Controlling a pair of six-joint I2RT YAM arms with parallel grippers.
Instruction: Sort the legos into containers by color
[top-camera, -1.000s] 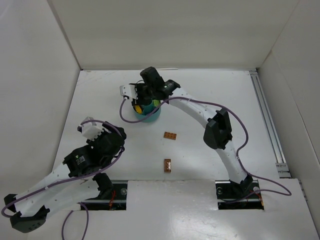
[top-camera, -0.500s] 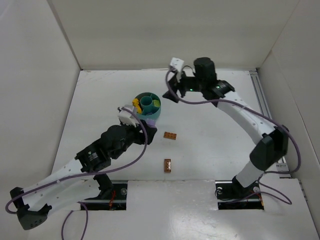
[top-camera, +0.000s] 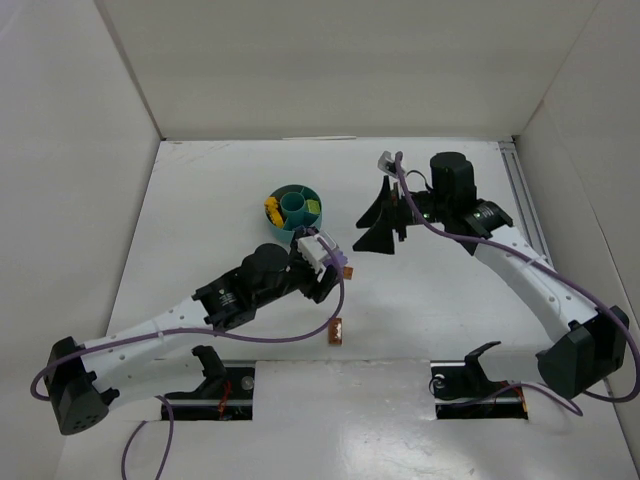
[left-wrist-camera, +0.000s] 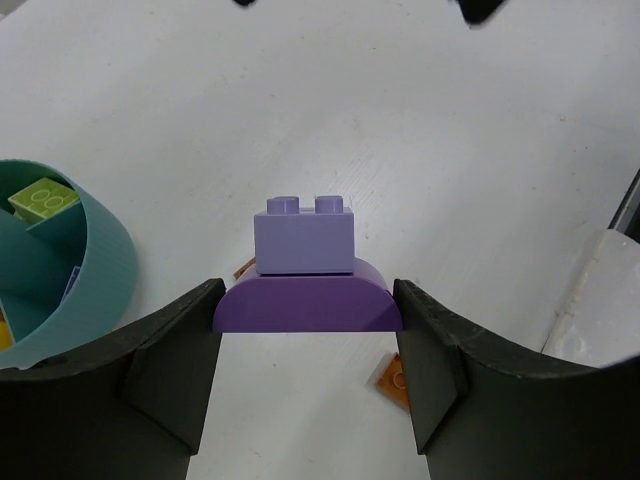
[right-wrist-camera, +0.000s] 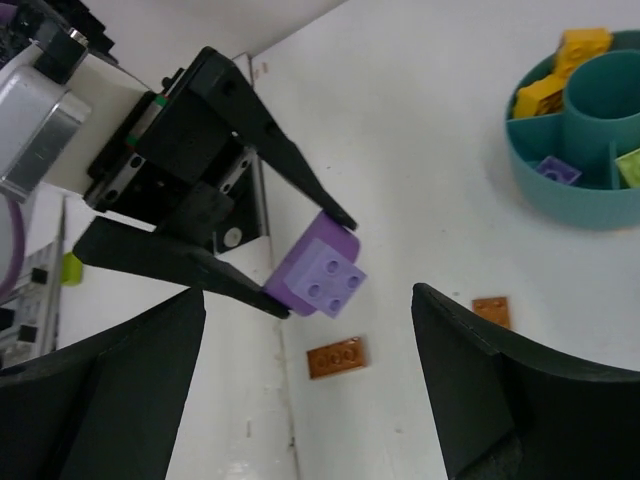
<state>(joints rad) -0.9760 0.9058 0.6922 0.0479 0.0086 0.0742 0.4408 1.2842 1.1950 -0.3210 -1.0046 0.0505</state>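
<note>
Legos (right-wrist-camera: 545, 95) partly sorted into the teal dish (right-wrist-camera: 570, 205); left gripper (left-wrist-camera: 307, 305) clamps a purple brick (left-wrist-camera: 303, 240), right gripper (top-camera: 380, 226) gapes empty; two brown plates (right-wrist-camera: 337, 357) wait at the dish's five o'clock.

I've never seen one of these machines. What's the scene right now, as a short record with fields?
Left end effector: shut on purple lego
Right end effector: open, empty
Dish: yellow legos, green lego, small purple lego, in separate sections
Table: two orange legos loose
</note>
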